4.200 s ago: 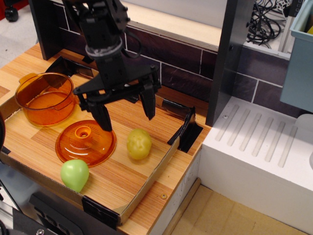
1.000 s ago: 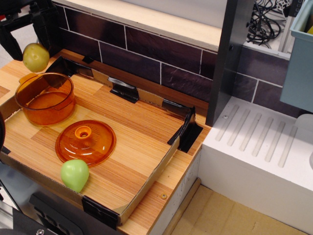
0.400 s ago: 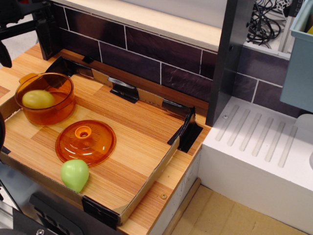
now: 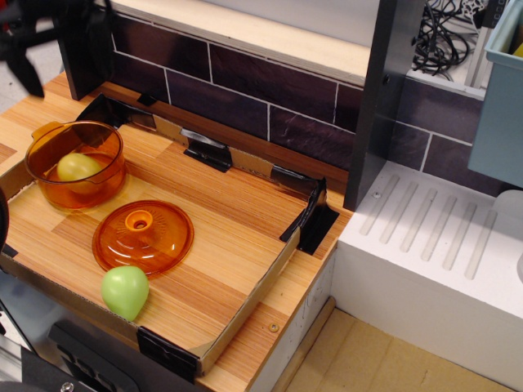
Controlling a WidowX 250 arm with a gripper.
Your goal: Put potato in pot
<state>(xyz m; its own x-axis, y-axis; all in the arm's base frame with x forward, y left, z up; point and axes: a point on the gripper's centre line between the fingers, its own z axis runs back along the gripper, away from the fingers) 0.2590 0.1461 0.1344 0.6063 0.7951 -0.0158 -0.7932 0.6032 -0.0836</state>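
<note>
You will find nothing to read here: no text, label, brand, number or sign shows on any surface in this view.
</note>
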